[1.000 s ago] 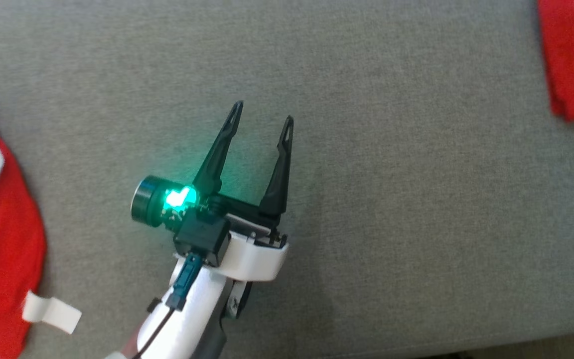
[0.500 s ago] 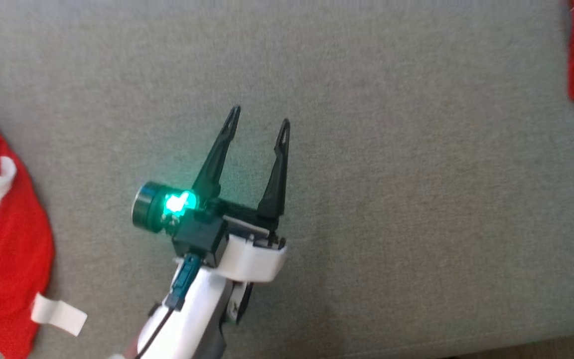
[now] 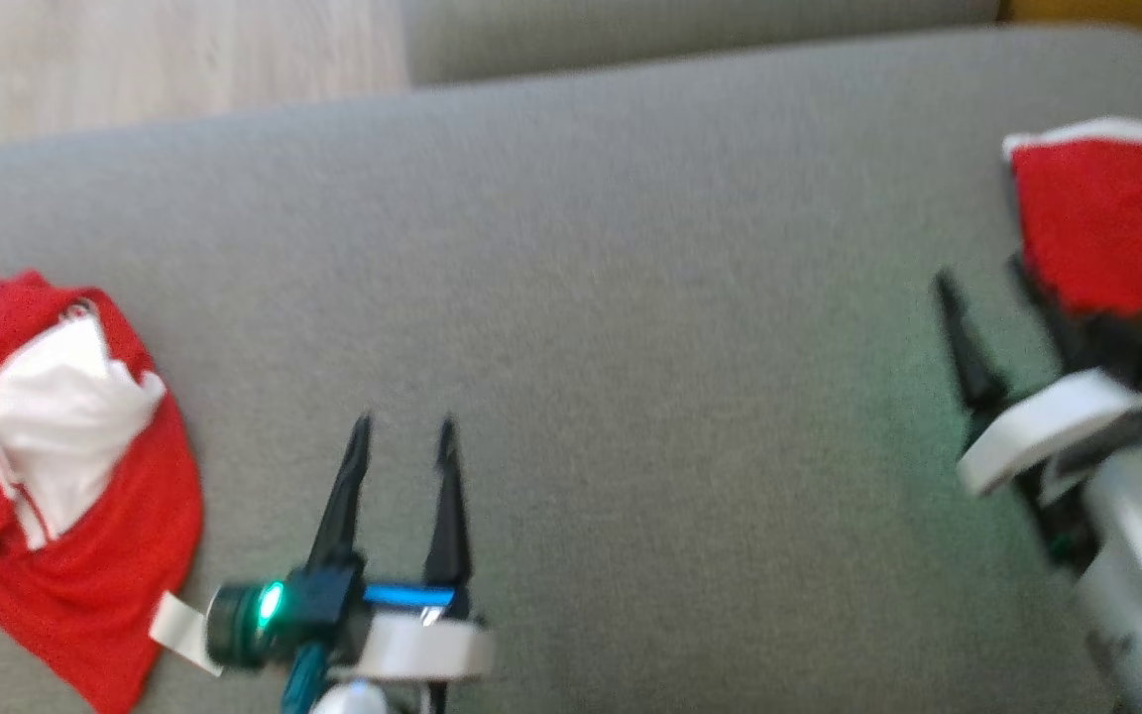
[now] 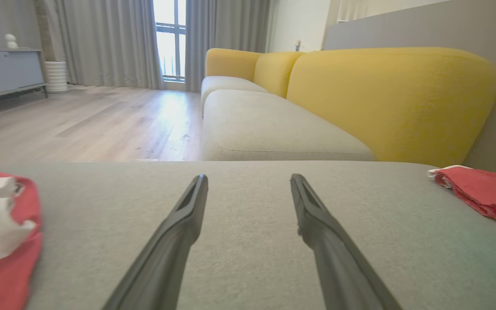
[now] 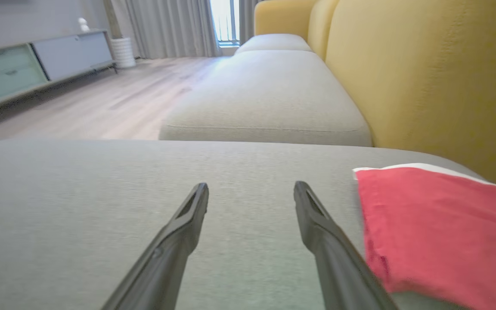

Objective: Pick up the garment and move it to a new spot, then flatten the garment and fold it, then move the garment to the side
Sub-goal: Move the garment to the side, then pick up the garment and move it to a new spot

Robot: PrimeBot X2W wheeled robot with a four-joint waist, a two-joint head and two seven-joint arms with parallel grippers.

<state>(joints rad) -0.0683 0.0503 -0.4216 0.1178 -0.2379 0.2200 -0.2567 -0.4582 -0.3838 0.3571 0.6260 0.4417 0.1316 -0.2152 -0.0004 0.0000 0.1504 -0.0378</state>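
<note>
The crumpled red-and-white garment (image 3: 85,555) lies at the grey cushion's (image 3: 630,297) left edge, beside your left jaws; both pairs gape empty

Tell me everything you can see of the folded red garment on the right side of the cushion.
The folded red garment is a flat, roughly rectangular packet of soft cloth with a white edge along its far side. It lies on the grey cushion near the yellow backrest. The open right gripper stands beside it, holding nothing.

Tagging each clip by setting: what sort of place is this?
Probably a home living room: a yellow-backed sofa, a wood-plank floor, a curtained window and a low sideboard.
</note>
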